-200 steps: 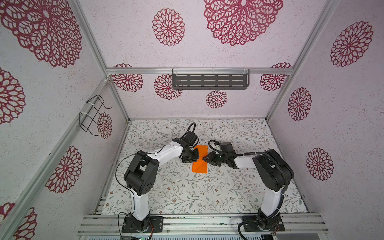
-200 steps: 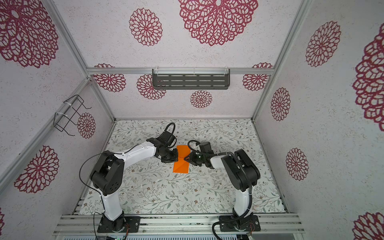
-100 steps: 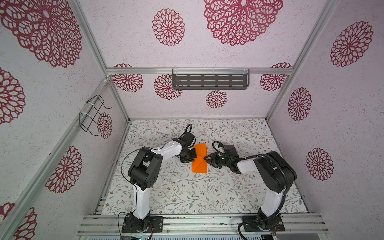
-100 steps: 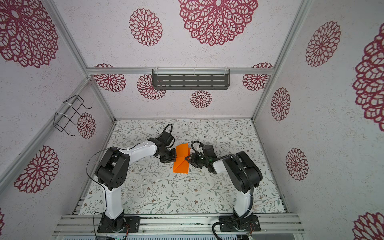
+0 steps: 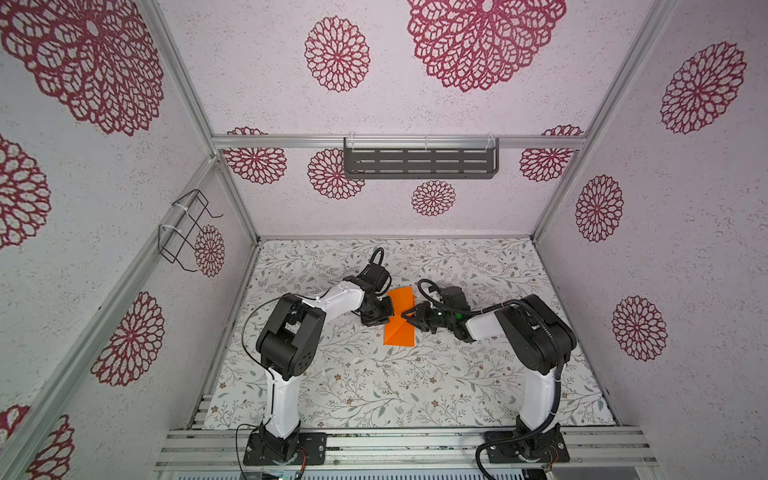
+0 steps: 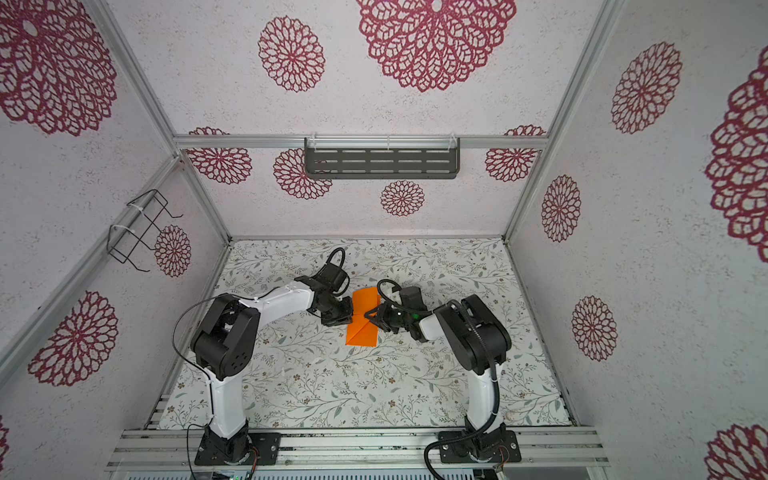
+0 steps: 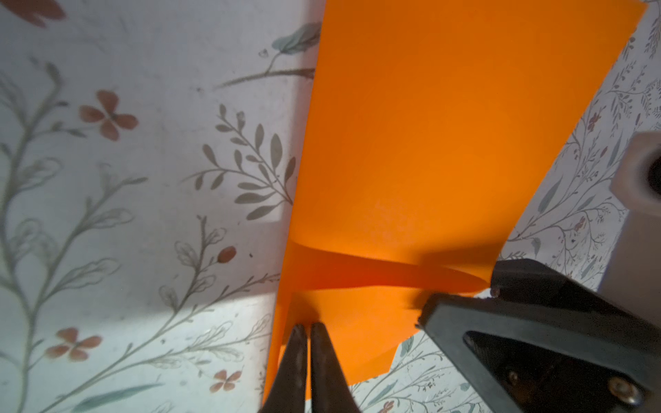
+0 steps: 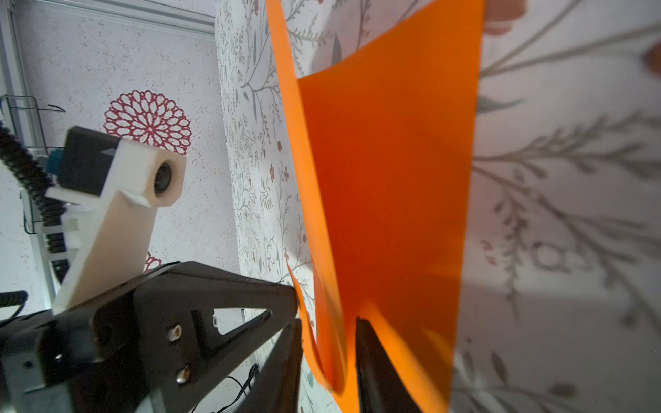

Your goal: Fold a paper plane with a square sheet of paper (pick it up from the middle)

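The square sheet of paper (image 5: 400, 328) (image 6: 362, 329) is bright orange and lies mid-mat in both top views, its near half flat with a diagonal crease and its far half lifted. My left gripper (image 5: 388, 313) (image 6: 350, 314) meets it from the left. In the left wrist view its fingertips (image 7: 309, 330) are shut on the sheet's edge (image 7: 411, 143). My right gripper (image 5: 410, 316) (image 6: 370, 316) comes in from the right. In the right wrist view it (image 8: 329, 343) stands open, with a raised fold of the sheet (image 8: 386, 178) between its fingers (image 8: 368, 361). A paper plane is not in view.
A floral mat (image 5: 374, 382) covers the floor. A grey slotted shelf (image 5: 419, 163) hangs on the back wall and a wire basket (image 5: 185, 228) on the left wall. An aluminium rail (image 5: 395, 446) with both arm bases runs along the front edge.
The sheet's far half has risen off the mat. My right gripper has moved left onto the sheet; its jaws widened, then narrowed. The left arm's elbow has shifted right.
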